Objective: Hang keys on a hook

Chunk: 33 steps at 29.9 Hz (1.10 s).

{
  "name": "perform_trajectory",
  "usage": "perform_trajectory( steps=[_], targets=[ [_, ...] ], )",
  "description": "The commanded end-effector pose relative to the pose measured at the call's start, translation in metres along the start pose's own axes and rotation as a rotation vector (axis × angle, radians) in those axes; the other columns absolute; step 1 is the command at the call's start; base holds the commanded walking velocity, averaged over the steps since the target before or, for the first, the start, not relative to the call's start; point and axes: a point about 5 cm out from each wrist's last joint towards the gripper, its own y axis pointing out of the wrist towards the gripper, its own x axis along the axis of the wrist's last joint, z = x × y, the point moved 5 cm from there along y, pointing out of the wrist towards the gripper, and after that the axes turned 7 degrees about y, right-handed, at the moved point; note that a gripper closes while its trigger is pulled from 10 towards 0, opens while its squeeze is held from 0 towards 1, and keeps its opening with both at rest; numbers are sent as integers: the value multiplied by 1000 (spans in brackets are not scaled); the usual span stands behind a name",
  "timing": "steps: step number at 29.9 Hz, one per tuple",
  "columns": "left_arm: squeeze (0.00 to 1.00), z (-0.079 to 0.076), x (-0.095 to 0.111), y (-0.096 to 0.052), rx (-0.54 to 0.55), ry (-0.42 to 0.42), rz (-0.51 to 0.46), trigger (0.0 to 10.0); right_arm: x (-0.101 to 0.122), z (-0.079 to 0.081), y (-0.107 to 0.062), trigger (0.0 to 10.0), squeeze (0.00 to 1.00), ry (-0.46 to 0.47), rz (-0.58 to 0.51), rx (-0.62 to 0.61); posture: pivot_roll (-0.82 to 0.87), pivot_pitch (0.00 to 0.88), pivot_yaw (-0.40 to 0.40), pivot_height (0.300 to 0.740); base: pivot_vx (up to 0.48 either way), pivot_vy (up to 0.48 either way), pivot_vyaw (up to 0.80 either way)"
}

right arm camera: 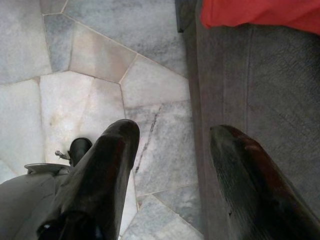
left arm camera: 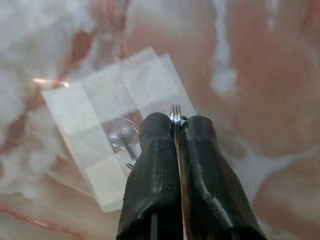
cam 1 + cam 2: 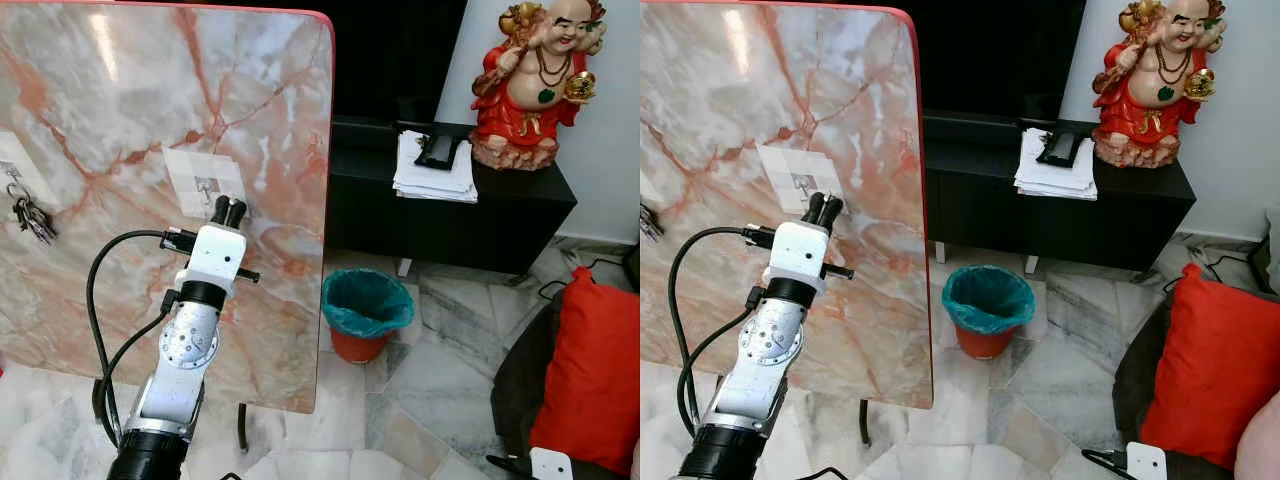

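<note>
While its fingers press together on a thin metal key ring, the left gripper sits just below the clear adhesive hook on the marble panel. Well away from the hook, the right gripper hangs spread wide and empty over the floor.

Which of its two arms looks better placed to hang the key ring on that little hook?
The left. Its left gripper is shut on the key ring right at the hook. The right gripper hangs open over the floor.
</note>
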Motion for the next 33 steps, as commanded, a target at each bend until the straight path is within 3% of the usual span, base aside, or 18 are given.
perform_trajectory(
  steps=[1,16,33],
  targets=[
    [0,5,5,-1,24,17,-8,10000,1,-4,0,10000,0,-12,-5,-9,52,36,-54,740,0,0,0],
    [0,19,-12,-4,83,-1,72,10000,2,-3,0,10000,0,-22,-5,-3,52,38,-54,740,0,0,0],
    [0,18,-16,0,71,-42,98,10000,3,-4,0,10000,0,-31,-6,-4,48,39,-56,740,0,0,0]
  ],
)
